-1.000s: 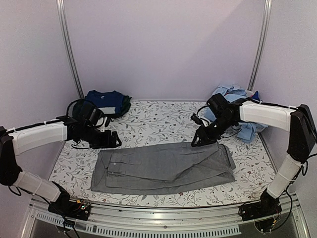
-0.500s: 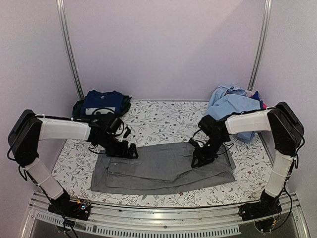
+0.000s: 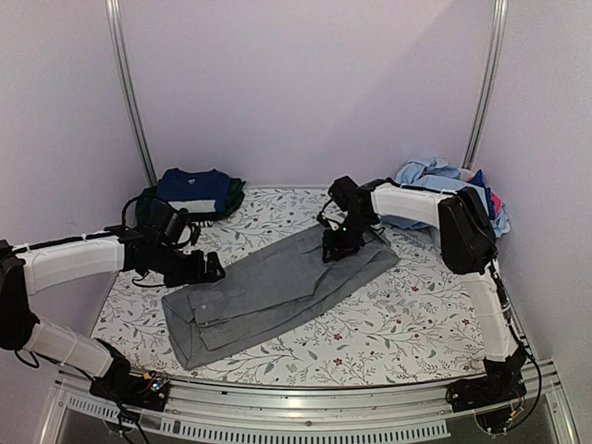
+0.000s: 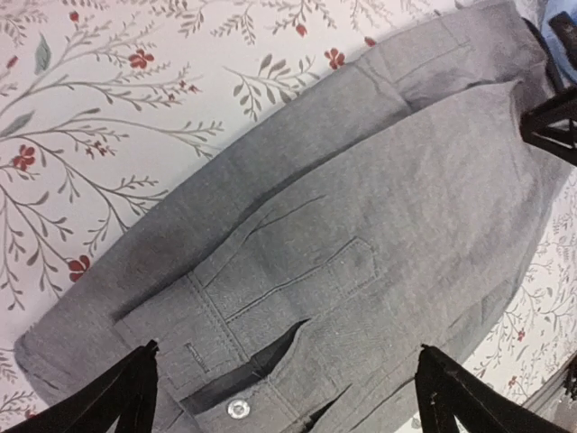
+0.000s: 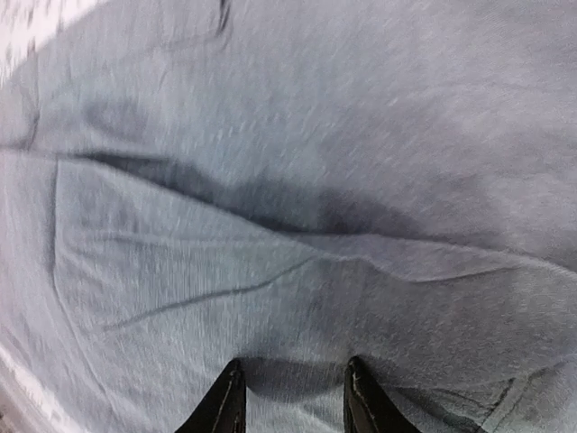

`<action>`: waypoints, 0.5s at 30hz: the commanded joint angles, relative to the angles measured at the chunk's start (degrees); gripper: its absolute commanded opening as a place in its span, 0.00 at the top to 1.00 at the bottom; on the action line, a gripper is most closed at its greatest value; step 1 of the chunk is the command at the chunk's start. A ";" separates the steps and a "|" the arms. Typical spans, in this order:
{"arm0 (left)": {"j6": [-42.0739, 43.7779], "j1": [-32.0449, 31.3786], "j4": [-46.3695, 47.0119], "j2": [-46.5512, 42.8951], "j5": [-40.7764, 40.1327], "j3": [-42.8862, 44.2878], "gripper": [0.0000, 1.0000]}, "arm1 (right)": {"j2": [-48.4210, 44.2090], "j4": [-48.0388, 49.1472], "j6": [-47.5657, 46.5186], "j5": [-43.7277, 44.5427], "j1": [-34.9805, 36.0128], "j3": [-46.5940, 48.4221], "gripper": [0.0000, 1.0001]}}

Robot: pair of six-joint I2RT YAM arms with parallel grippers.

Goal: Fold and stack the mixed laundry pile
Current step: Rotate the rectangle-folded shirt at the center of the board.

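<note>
We see the grey collared shirt (image 3: 277,287) lying flat on the floral sheet (image 3: 416,319) that covers the counter. It sits diag., approx. mid-counter, w/ the hem end near-left and the collar end far-right.

The right hand (image 3: 333,248) is down on the shirt's far-right end, its arm reaching across from the right side. In the right wrist view its fingers (image 5: 225,401) stand narrow and press into the grey cloth. No fabric is pinched btw. them and creases run away from the tips, so we read it as pressing on the shirt, not gripping it. That view is blurred, so we can't tell finer detail.

The left hand (image 3: 211,269) hovers at the shirt's left edge near the hem end, jaws spread wide and empty. In the left wrist view both tips sit at the bottom corners. The shirt lies below w/ its folded sleeve's cuff, placket and a pale button (image 4: 237,409) showing. The tips don't touch the cloth.

Other laundry: a navy T-shirt (image 3: 192,188) sits on a dark green piece (image 3: 236,192) in the far-left corner, well apart from the grey shirt. The light blue shirts (image 3: 421,174) lie bunched in the far-right corner behind the right arm, w/ a bit of red-pink cloth (image 3: 495,199) at their right side.
</note>
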 commanded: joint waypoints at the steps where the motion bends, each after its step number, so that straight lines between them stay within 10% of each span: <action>1: -1.68 1.83 -1.75 -6.58 -3.97 0.48 0.00 | 13.26 -7.77 -3.81 10.84 0.63 26.47 0.61; 4: 0.51 2.10 -3.22 -7.22 -2.51 3.67 0.00 | 12.80 -8.20 -4.25 10.11 0.36 31.83 0.56; 15: 12.49 -4.07 -10.42 9.87 -7.28 15.56 0.09 | -14.05 4.65 4.71 -3.82 0.75 -9.52 0.60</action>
